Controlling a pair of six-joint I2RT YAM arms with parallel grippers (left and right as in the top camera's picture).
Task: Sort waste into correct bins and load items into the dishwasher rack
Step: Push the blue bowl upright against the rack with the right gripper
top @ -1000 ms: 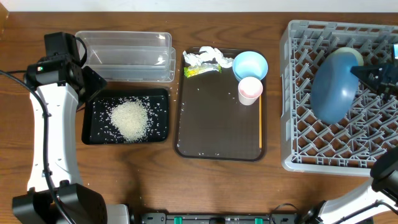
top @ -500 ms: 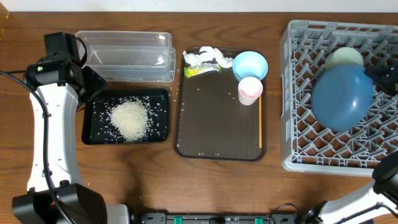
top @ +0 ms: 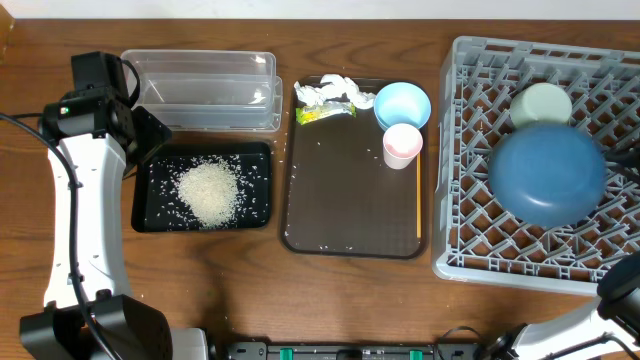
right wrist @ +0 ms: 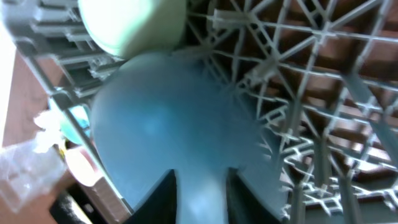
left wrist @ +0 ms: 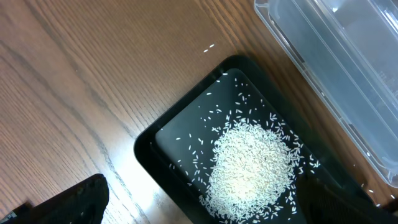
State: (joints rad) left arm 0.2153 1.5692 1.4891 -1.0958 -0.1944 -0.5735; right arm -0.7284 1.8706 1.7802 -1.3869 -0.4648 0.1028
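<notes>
We judge the step in hand to be the loading of the dishwasher rack (top: 470,250). The dark blue plate (top: 548,172) lies tilted on the pegs near the rack's middle, and its far edge meets a mint bowl (top: 541,103) that sits just beyond it. The right pincer (right wrist: 200,177) reaches in low at the plate's right-hand rim. Its two fingers (right wrist: 165,199) stand a little apart with the plate's blue showing in the gap; we read that as a slack hold rather than a clamp, though we cannot tell whether a pad touches the rim. The next move, as we see it, calls for lifting that pincer clear of the pegs without nudging the plate, then crossing to the brown tray (top: 350,215). There a blue bowl (top: 402,102), a pink cup (top: 402,145) and a thin stick (top: 418,195) wait for the rack, and the crumpled tissue (top: 330,90) and the yellow-green wrapper (top: 322,114) wait for a bin. The left arm (top: 75,200) stands bent at the left side of the worktop (top: 240,300). At its end the left pincer (left wrist: 205,208) hangs wide apart, holding nothing, above the black tray (left wrist: 144,152), where the rice (left wrist: 252,165) is heaped. The clear tub (top: 200,90) lies just beside that tray on its far side.
</notes>
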